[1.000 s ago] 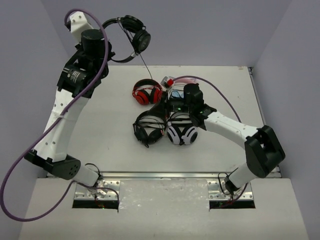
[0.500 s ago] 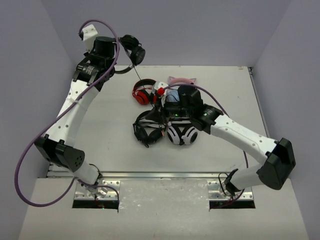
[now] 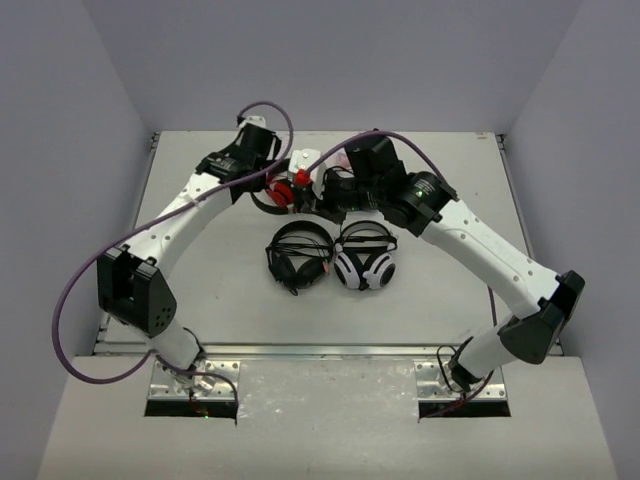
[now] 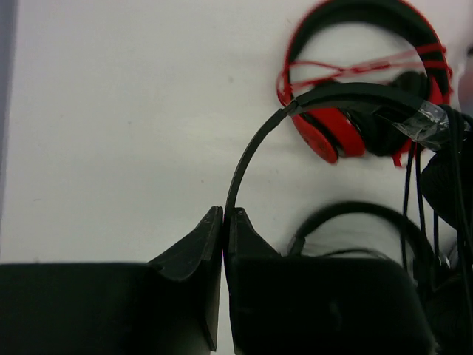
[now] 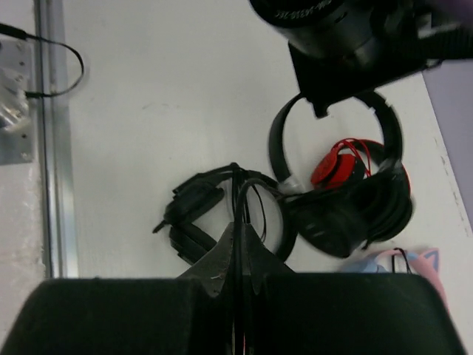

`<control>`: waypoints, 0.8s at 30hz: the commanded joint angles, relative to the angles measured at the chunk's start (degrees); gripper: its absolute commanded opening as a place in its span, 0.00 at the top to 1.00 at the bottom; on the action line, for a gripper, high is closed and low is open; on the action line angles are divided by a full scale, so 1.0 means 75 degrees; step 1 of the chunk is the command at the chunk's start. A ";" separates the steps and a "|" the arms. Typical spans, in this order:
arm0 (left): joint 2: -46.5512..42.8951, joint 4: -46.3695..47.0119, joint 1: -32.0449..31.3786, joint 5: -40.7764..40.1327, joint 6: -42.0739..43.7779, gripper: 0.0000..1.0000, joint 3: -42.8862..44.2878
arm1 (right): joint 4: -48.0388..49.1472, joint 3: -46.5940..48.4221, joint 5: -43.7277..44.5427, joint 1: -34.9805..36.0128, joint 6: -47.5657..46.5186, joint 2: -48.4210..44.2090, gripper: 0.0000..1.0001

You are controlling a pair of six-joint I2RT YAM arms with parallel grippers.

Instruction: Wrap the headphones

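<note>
The headphones' thin black headband (image 4: 255, 144) arcs up out of my left gripper (image 4: 224, 214), which is shut on its middle. Clear tape (image 4: 425, 124) wraps the band near the cups, and thin black cable strands (image 4: 410, 192) hang from there. In the right wrist view the band (image 5: 277, 140) curves under the left gripper (image 5: 319, 100), with the dark cups (image 5: 347, 218) low above the table. My right gripper (image 5: 238, 225) is shut on the cable. In the top view the two grippers, left (image 3: 270, 188) and right (image 3: 330, 195), face each other at the table's back middle.
A red-and-black pair (image 3: 283, 190) lies right under the held headphones and shows in the left wrist view (image 4: 347, 66). A bigger black over-ear pair (image 3: 298, 255) and a white-and-black pair (image 3: 365, 265) lie side by side nearer the front. A pink item (image 5: 414, 262) lies behind.
My left arm has swung down from high at the back left, bringing the headphones low over the red pair. My right gripper has moved toward the back, off the two front pairs.
</note>
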 commanded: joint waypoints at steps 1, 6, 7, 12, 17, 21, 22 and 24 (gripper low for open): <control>-0.0275 -0.0059 -0.0813 0.0918 0.0644 0.99 -0.0325 | -0.0801 0.0476 0.1093 0.0048 -0.1705 0.0374 0.99; -0.1024 0.0244 -0.1249 0.1105 0.0633 1.00 -0.1616 | -0.0439 0.0441 0.2524 0.0013 -0.2305 0.0539 0.99; -0.1165 0.0372 -0.1284 0.1257 0.0668 1.00 -0.1803 | -0.0345 0.0429 0.2654 -0.0045 -0.2375 0.0551 0.99; -0.2442 0.0911 -0.1425 0.1832 0.0785 1.00 -0.2987 | 0.0148 0.0535 0.2293 -0.0829 -0.1885 0.0598 0.99; -0.2889 0.1065 -0.2021 0.2560 0.0855 1.00 -0.3492 | 0.0606 0.0838 0.2304 -0.1345 -0.1228 0.0832 0.99; -0.3041 0.1135 -0.2527 0.2583 0.0926 1.00 -0.3680 | 0.0173 0.1647 0.2316 -0.1650 -0.0865 0.1569 0.99; -0.3123 0.1181 -0.2527 0.2746 0.0949 1.00 -0.3715 | 0.0102 0.1787 0.2222 -0.1744 -0.0783 0.1652 0.99; -0.3485 0.1263 -0.2550 0.2817 0.0984 1.00 -0.3715 | 0.0125 0.1800 0.2128 -0.2049 -0.0514 0.1816 0.99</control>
